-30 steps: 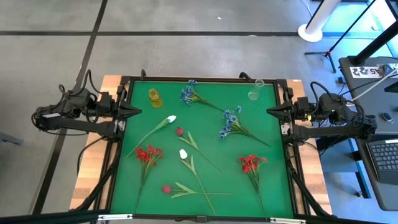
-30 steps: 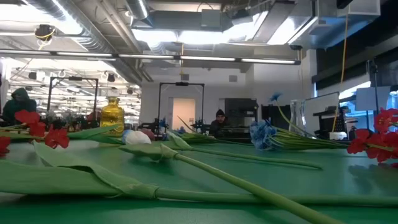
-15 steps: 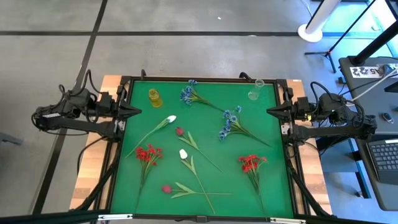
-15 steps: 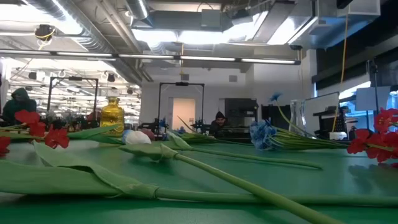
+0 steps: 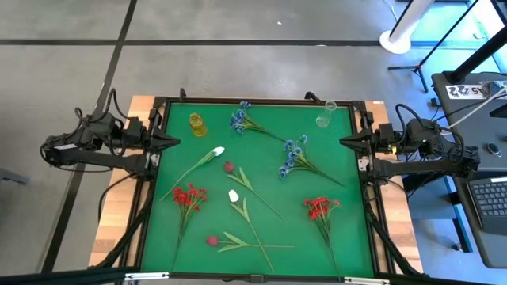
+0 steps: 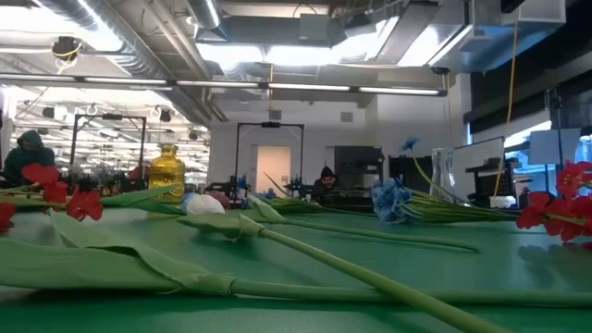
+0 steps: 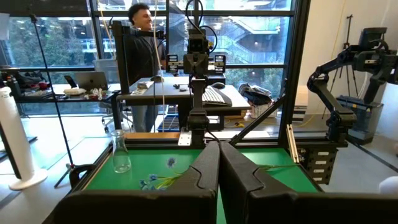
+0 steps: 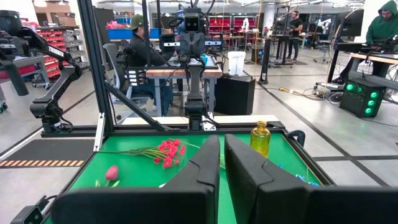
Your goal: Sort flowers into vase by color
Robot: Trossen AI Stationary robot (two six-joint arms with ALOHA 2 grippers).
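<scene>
From above, a green table (image 5: 261, 178) is sitting on a grey floor, framed in black. The left gripper (image 5: 171, 142) is waiting at the left edge with its fingers pressed together; the right gripper (image 5: 346, 142) is waiting at the right edge, its fingers nearly together, holding nothing. A yellow vase (image 5: 196, 123) and a clear vase (image 5: 324, 116) are standing near the far edge. Two blue flowers (image 5: 240, 118) are lying between the vases, two white tulips (image 5: 217, 151) and two dark pink buds (image 5: 228, 167) around the middle, and two red flowers (image 5: 188, 195) toward the near side.

At table height, a workshop with ceiling lights is stretching behind; stems are lying across the green, with the yellow vase (image 6: 167, 173) and a blue cluster (image 6: 390, 199) beyond.

The left wrist view is showing the clear vase (image 7: 119, 151) upright past touching fingers (image 7: 202, 171).

The right wrist view is showing a red flower (image 8: 168, 152), a pink bud (image 8: 112, 172) and the yellow vase (image 8: 260, 138); a seated person (image 8: 140, 53) is working behind.
</scene>
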